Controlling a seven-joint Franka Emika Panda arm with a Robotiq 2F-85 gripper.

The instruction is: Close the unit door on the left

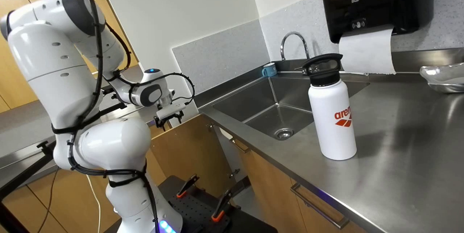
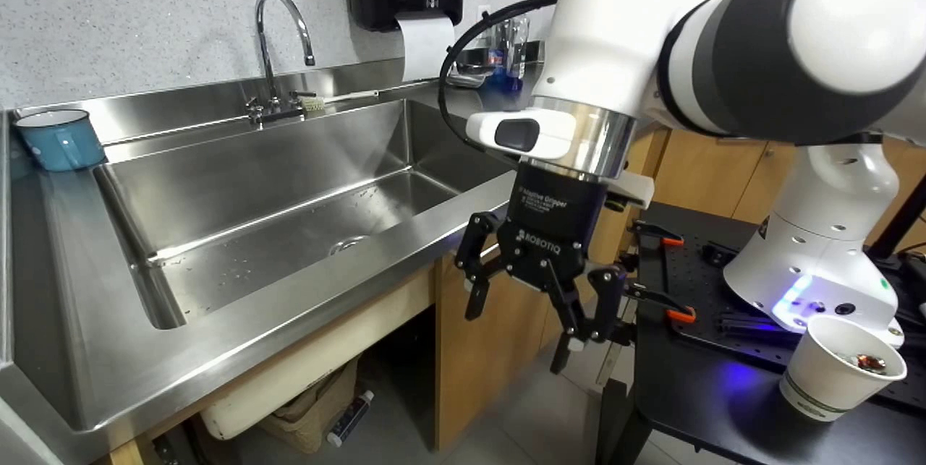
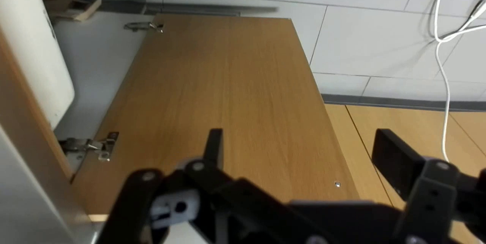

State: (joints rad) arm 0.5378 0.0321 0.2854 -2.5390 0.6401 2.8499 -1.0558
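"Where's the door [image 1: 192, 153]?"

"In an exterior view it stands open, in front of and below the sink [image 1: 246, 98], upright, long axis vertical. The gripper [image 1: 172, 123] hangs near its top edge; whether they touch, I can't tell."

"Its grip?"

"In an exterior view its fingers [image 2: 475, 302] are spread wide, nothing held. I can't make out the door for certain there."

"And the wrist view?"

"The door's length runs down the view, hinges [image 3: 107, 148] left, free edge pointing right."

"How will it handle?"

"Stiff, I'd guess, and fairly heavy, though the hinges should bear the weight. The smooth face may let fingers slide. I'd push rather than pinch, near the free edge, on the hidden side."
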